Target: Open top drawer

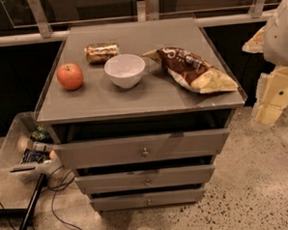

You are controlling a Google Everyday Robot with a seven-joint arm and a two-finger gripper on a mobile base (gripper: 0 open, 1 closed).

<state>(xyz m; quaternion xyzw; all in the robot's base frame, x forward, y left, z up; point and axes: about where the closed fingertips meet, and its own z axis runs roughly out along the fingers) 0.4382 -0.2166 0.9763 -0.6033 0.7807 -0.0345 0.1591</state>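
The grey cabinet stands in the middle of the camera view with three drawers. The top drawer is the widest front, with a small round metal knob at its centre. Its front stands forward of the cabinet body, with a dark gap above it. Two narrower drawer fronts lie below it. My gripper, cream and white, hangs at the right edge, beside the cabinet's right side. It is apart from the drawer and well to the right of the knob, holding nothing that I can see.
On the cabinet top lie a red apple, a gold can, a white bowl and a brown chip bag. A clear bin with items, cables and a black pole are on the floor at left.
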